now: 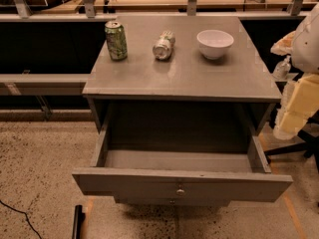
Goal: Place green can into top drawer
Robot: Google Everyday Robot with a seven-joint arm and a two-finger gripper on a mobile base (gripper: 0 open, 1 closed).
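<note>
The dark green aluminium drink can (115, 40) stands upright at the back left of the grey table (199, 78). The wide grey top drawer (182, 183) juts open from the table's front. The hand (282, 68) hangs beside the table's right edge; it is open.

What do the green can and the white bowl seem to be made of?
The green can looks like thin metal: silver top glinting, printed label. The bowl is probably glazed ceramic, maybe plastic: smooth, white, softly shiny. The pincer is at the right edge, away from both.
</note>
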